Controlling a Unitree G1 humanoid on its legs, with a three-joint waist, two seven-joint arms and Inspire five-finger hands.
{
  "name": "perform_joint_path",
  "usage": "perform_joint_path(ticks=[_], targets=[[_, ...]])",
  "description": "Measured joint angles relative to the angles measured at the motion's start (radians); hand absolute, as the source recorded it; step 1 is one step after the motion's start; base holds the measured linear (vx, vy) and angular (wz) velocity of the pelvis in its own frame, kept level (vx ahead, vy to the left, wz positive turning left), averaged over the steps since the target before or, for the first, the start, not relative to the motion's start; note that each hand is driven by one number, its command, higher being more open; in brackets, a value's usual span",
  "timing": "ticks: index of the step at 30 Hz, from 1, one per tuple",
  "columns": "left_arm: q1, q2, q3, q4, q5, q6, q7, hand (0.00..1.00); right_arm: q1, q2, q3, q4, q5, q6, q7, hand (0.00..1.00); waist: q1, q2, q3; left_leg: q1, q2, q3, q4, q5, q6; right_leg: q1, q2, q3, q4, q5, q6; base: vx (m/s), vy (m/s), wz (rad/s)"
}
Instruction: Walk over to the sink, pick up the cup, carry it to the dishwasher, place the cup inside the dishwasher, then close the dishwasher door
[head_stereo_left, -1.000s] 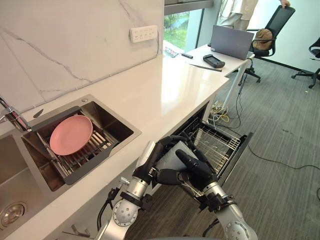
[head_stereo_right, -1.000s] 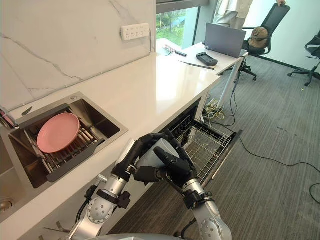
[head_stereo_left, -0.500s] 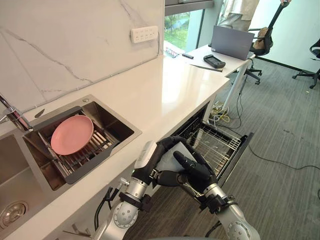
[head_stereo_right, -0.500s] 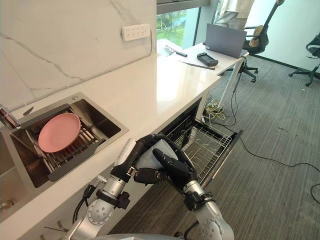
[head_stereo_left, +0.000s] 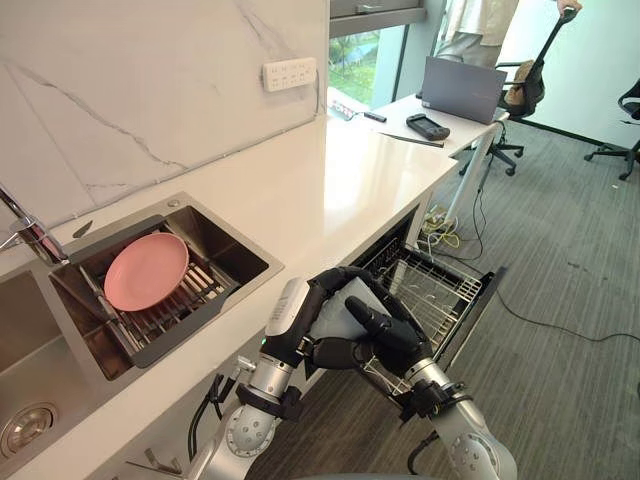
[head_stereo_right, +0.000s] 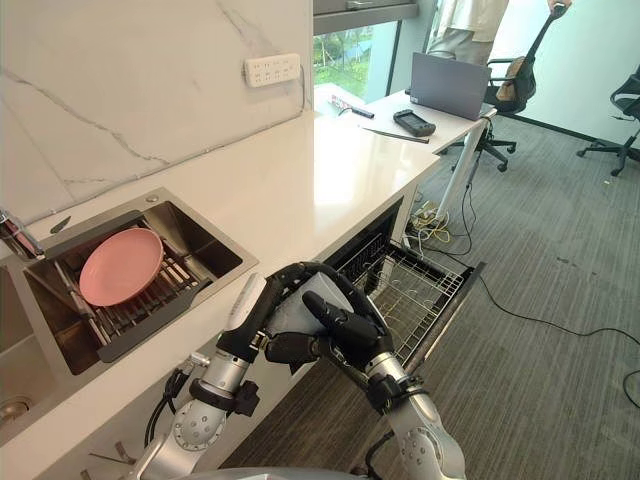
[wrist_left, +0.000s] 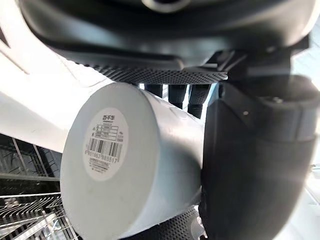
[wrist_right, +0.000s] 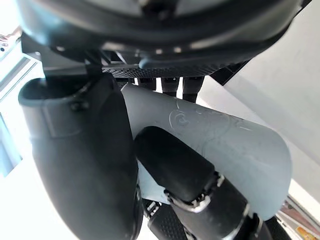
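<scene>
surface (head_stereo_left: 330, 190): white slab, its edge just behind the left hand (head_stereo_left: 318, 292). risk, as judged: a careless swing could rap the knuckles on that edge and jolt the hold.

dishwasher (head_stereo_left: 470, 300): door down, wire rack (head_stereo_left: 430, 290) drawn out, below and ahead of the right hand (head_stereo_left: 388, 338). risk: let go from this height, the cup (head_stereo_left: 348, 308) would likely strike the wires and bounce or tip; it wants lowering first.

sink (head_stereo_left: 235, 262) with pink plate (head_stereo_left: 146, 270): well apart, off the back of the left hand. not in play.

left hand: fingers curled over the cup, thumb pressed to its wall.

right hand: wrapped on the same cup from the opposite side, thumb and fingers closed round it. risk: two hands crowd one smooth thing; if one releases late or they pull unevenly, it could twist out.

cup: pale grey, on its side, clamped in the air between both palms, short of the rack's middle.

views: the eye views give the layout (hands against surface edge and rack), but fingers hide most of the cup. the left wrist view shows its flat base with a barcode label (wrist_left: 102, 137) and rack wires beyond. the right wrist view shows the side wall with a faint raised swirl (wrist_right: 190, 117) and the thumb bearing on it.
</scene>
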Motion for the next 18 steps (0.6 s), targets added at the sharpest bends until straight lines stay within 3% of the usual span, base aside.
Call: perform_joint_path(ticks=[8,18], targets=[[0.003,-0.037,0.094,-0.089,0.021,-0.042,0.071,1.00,-0.015,0.057,-0.017,-0.002,0.005,-0.002,0.012,0.00,0.003,0.002,0.002,-0.004,0.000,-0.006,-0.003,0.000,0.000,0.000,0.000,-0.008,0.001,-0.001,0.000,0.00,-0.002,0.02],[0.003,-0.066,0.113,-0.104,-0.012,-0.063,0.065,1.00,-0.016,0.097,-0.027,-0.009,0.005,-0.050,0.001,0.00,0.003,0.006,0.006,-0.014,0.001,-0.011,-0.009,0.000,0.000,-0.010,-0.001,-0.014,0.002,-0.005,0.000,0.00,-0.001,0.02]])
